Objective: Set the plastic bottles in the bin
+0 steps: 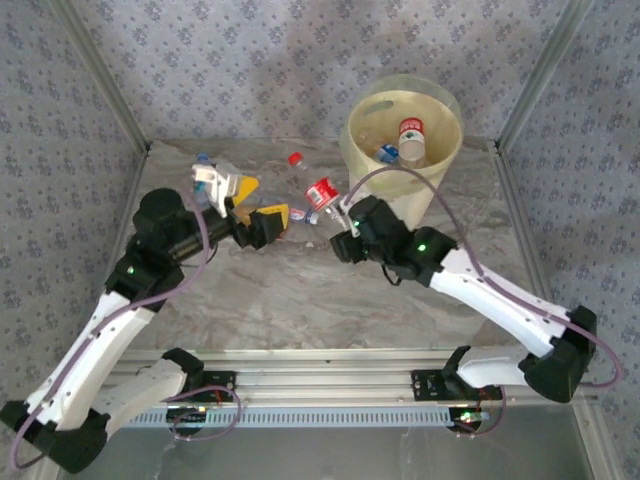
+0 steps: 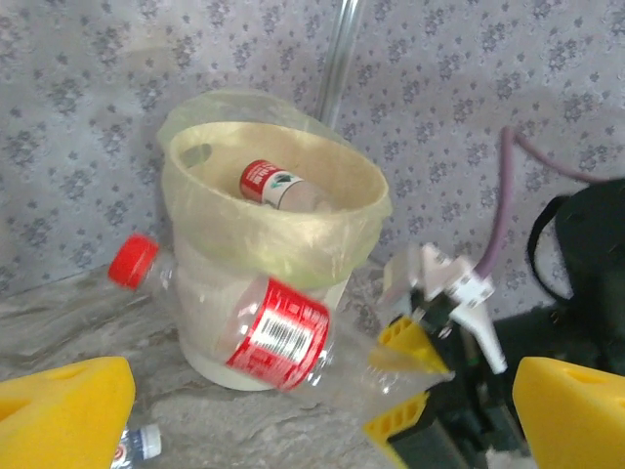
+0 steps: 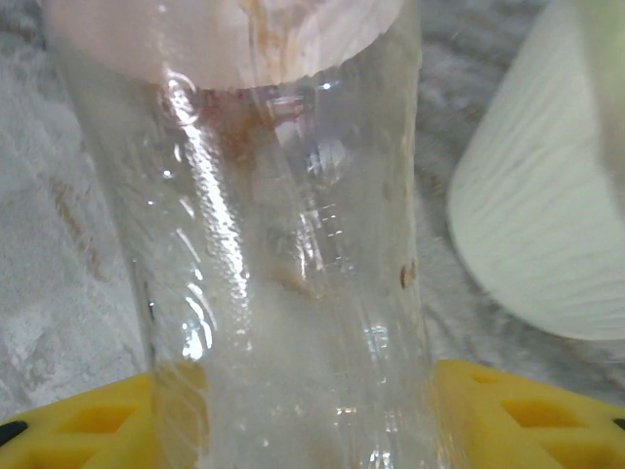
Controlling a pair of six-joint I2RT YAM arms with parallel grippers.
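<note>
Red-labelled plastic bottle (image 2: 278,332), clamped at its base in my right hand (image 1: 338,212), which is part-closed around it, hangs just beside the bin (image 1: 440,185), on the bin's left side and below its rim. Its long axis runs from my grip out to the red cap (image 2: 132,262), which points away from the bin. My left hand (image 1: 258,200), spread wide and empty, sits farther from the bin, beyond the bottle. The right is clearly nearer; I judge the lift must clear the rim, with open room above. Two bottles (image 1: 412,135) lie inside the bin; a blue-capped bottle (image 2: 137,445) rests on the surface (image 1: 300,290).
</note>
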